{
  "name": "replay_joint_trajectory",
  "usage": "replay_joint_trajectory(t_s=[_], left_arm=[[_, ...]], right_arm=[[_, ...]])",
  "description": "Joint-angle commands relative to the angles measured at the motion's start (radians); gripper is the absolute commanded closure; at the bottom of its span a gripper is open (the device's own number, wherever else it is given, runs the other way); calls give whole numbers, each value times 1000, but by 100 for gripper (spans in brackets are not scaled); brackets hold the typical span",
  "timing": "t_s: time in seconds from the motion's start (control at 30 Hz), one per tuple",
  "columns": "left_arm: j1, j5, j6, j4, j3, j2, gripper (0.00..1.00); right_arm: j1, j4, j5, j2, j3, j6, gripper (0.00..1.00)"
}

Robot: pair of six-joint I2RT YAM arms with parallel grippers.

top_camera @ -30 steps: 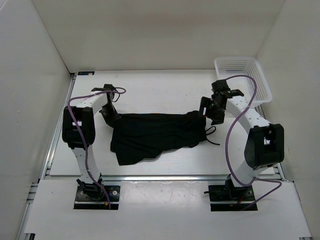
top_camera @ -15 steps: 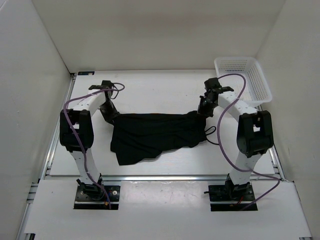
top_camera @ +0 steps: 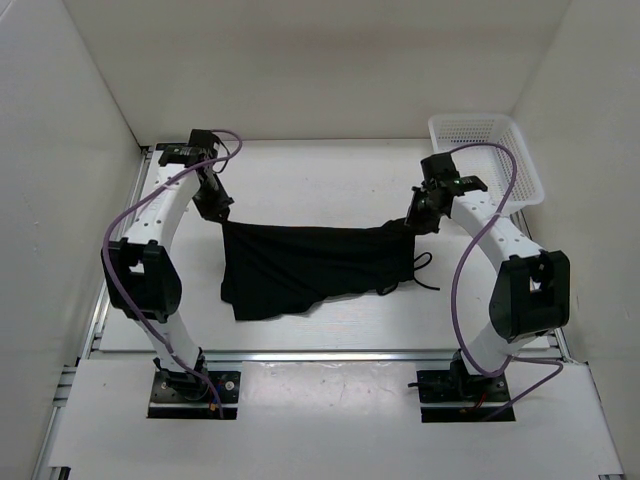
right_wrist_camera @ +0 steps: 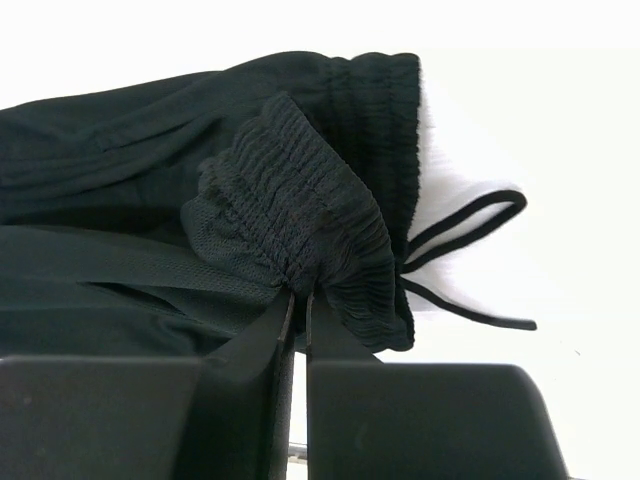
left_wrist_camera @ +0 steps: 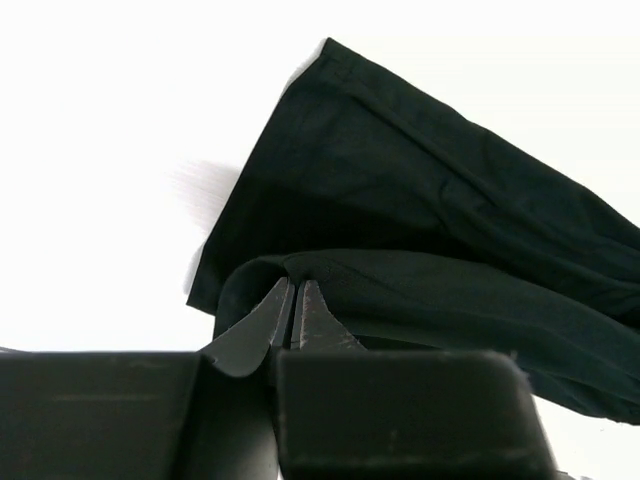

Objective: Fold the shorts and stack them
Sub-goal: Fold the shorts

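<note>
The black shorts hang stretched between both arms in the middle of the table, their lower edge resting on it. My left gripper is shut on the hem corner of the shorts at the upper left. My right gripper is shut on the ribbed waistband at the upper right. The thin drawstring dangles to the right of the waistband and trails on the table.
A white mesh basket stands at the back right corner. White walls close in the table on three sides. The arm bases sit at the near edge.
The right gripper has closed on the waistband. Both grippers have risen and the left has moved back, pulling the top edge of the shorts taut and straight.
</note>
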Motion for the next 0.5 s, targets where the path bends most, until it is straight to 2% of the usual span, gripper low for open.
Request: replay_joint_trajectory(t_s=[0.0, 0.13, 0.17, 0.33, 0.37, 0.4, 0.43, 0.47], left_arm=[[-8, -45, 4, -42, 72, -16, 90], [-8, -54, 4, -66, 202, 137, 90], [-8, -54, 4, -80, 280, 168, 90], [1, -54, 4, -89, 473, 328, 90], [10, -30, 4, -89, 542, 398, 90], [19, -1, 13, -101, 584, 439, 90], [19, 36, 13, -115, 624, 482, 87], [19, 36, 13, -134, 661, 521, 76]], right_arm=[[0, -25, 60, -25, -2, 4, 100], [0, -25, 80, 18, 23, 13, 100], [0, -13, 80, 29, 32, 13, 100], [0, 6, 89, 102, 72, 22, 100], [0, 6, 89, 124, 72, 22, 100], [0, 15, 89, 136, 89, 22, 97], [0, 15, 79, 147, 99, 22, 87], [0, 15, 67, 156, 109, 22, 71]])
